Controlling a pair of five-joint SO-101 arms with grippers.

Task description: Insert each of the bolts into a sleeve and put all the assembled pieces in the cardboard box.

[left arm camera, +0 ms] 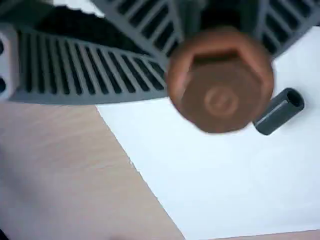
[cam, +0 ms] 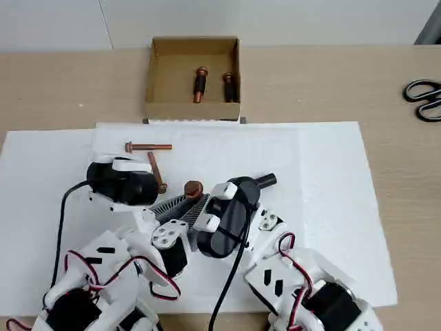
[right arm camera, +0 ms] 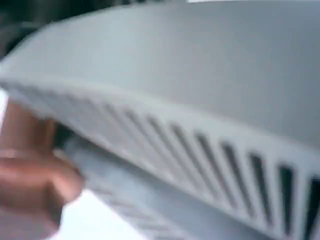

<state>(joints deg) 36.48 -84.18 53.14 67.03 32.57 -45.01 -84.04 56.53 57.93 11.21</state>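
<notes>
Copper-coloured hex bolt [left arm camera: 220, 85] clamped in left claw [cam: 183, 198], jaws drawn tight onto it, head outward, above white paper sheet [cam: 331, 207]. Right claw [cam: 205, 204] just beside it; open or closed, cannot tell. Black sleeve [cam: 267, 181] lying loose on paper near right arm. For clean insertion, probably: take up sleeve, line bore with shank, ease in without forcing. Two spare bolts [cam: 148, 146] nearby; two finished pieces [cam: 200, 84] inside cardboard box [cam: 155, 69]. No legible brand, label or writing.
</notes>
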